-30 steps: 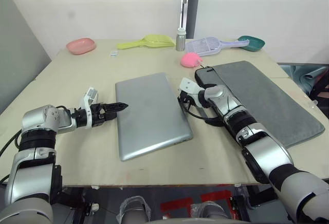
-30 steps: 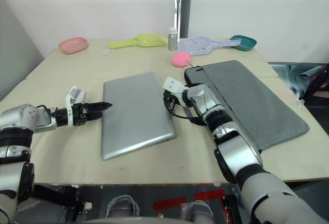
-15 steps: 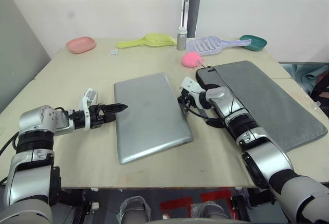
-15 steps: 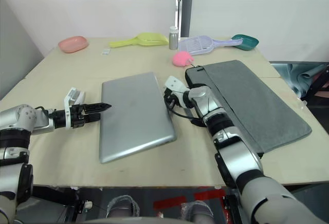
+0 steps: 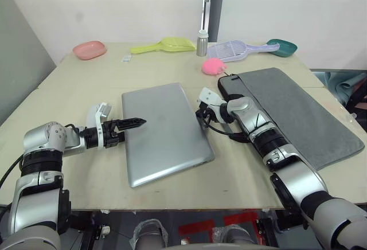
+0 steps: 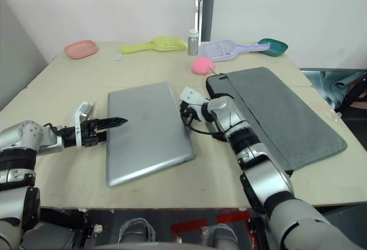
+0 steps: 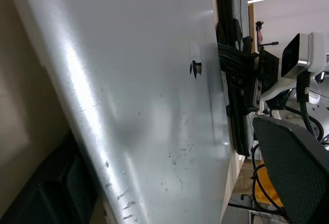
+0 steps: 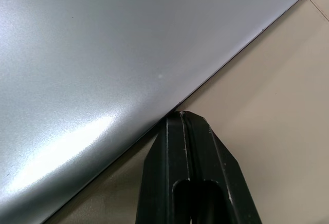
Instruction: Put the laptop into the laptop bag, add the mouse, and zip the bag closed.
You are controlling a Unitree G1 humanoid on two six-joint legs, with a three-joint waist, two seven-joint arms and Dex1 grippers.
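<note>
Two grippers are touching the laptop from both sides on the table.

The silver laptop [image 5: 165, 132] is lying flat and closed in the middle of the table [image 5: 86, 84]. The left gripper [image 5: 133, 123] is reaching over the laptop's left edge, its fingers pinched together with nothing between them. The right gripper [image 8: 181, 118] is pressing its tip against the laptop's right edge, its two fingers squeezed tight together and holding nothing. Just to the right, the grey laptop bag [image 5: 298, 109] is lying flat on the table. Farther back, a pink mouse is sitting near the bag's far corner. At the far edge a pink dish [image 5: 89, 50], a yellow scoop [image 5: 163, 46], a small bottle [image 5: 202, 43], a purple scoop [image 5: 235, 50] and a green scoop [image 5: 282, 47] are lying in a row.
</note>
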